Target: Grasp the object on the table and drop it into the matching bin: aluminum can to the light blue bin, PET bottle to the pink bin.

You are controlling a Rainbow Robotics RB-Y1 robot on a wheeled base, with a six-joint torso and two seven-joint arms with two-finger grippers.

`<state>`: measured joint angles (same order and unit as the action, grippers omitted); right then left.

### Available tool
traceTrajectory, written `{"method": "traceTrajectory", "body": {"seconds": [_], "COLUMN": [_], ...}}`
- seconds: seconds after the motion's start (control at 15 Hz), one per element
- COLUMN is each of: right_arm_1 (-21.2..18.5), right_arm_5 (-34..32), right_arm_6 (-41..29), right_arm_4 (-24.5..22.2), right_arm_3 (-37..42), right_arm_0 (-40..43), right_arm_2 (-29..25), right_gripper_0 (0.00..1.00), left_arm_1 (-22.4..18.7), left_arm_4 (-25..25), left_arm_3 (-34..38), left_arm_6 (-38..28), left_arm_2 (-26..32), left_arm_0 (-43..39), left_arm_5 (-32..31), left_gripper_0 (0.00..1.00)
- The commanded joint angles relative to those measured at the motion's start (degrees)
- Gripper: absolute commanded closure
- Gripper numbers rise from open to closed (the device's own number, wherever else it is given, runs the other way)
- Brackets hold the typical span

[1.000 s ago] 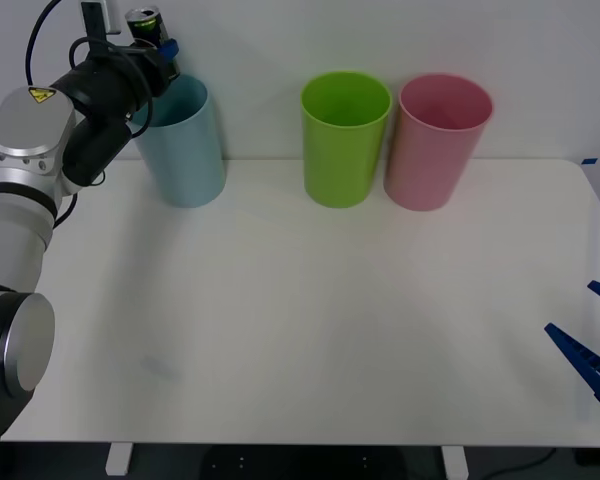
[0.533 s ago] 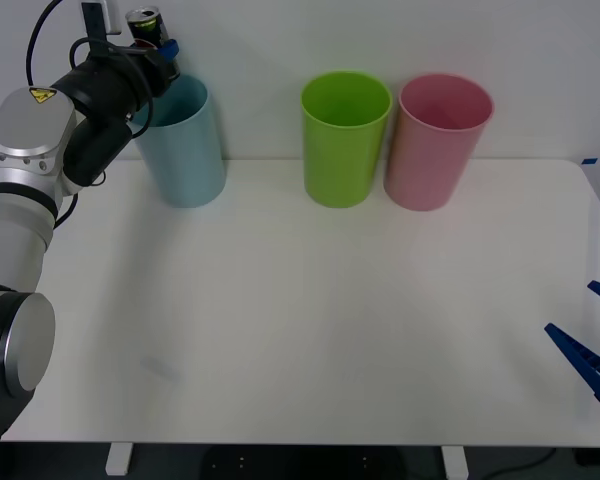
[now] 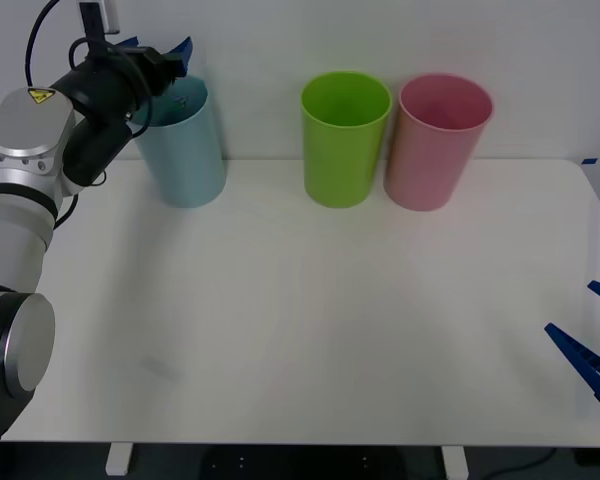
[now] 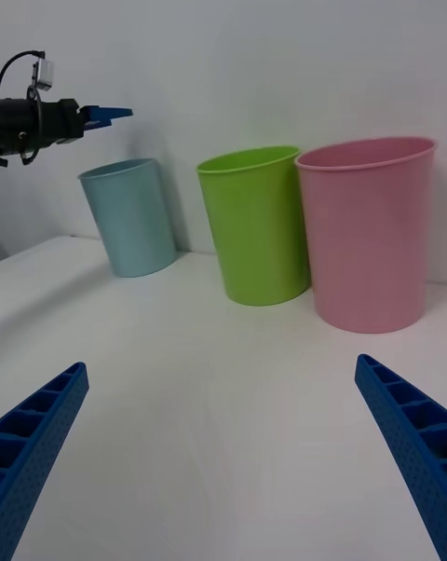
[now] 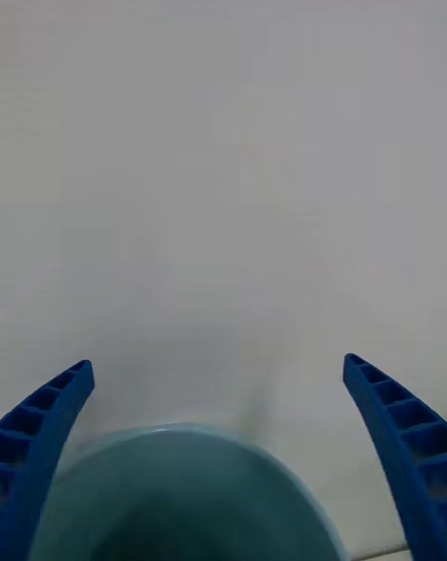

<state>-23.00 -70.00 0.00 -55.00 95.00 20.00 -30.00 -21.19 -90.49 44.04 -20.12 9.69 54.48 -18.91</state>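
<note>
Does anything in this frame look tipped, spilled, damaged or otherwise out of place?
Nothing stands out. The light blue bin, lime green bin and pink bin stand upright in a row on the table. The left gripper hangs open above the blue bin; the right gripper waits open at the table's right edge.

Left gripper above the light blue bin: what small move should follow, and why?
Probably a retreat: draw the left gripper up and back from the light blue bin. Its fingers are spread with nothing between them, directly over the bin's mouth, so the drop looks done. The right gripper is parked.
</note>
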Motion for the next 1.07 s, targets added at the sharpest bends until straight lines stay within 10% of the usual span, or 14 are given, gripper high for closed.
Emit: {"method": "traceTrajectory", "body": {"seconds": [0.07, 1.07], "right_arm_1": [0.0, 0.0], "right_arm_5": [0.0, 0.0], "right_arm_6": [0.0, 0.0], "right_arm_4": [0.0, 0.0], "right_arm_3": [0.0, 0.0], "right_arm_0": [0.0, 0.0], "right_arm_2": [0.0, 0.0], "right_gripper_0": [0.0, 0.0], "left_arm_1": [0.0, -2.3], "left_arm_4": [0.8, 20.5], "left_arm_3": [0.0, 21.1], "left_arm_6": [0.0, 5.6], "left_arm_2": [0.0, 0.0], "left_arm_0": [-0.3, -21.5], "left_arm_5": [0.0, -8.2], "left_gripper_0": [0.0, 0.0]}}
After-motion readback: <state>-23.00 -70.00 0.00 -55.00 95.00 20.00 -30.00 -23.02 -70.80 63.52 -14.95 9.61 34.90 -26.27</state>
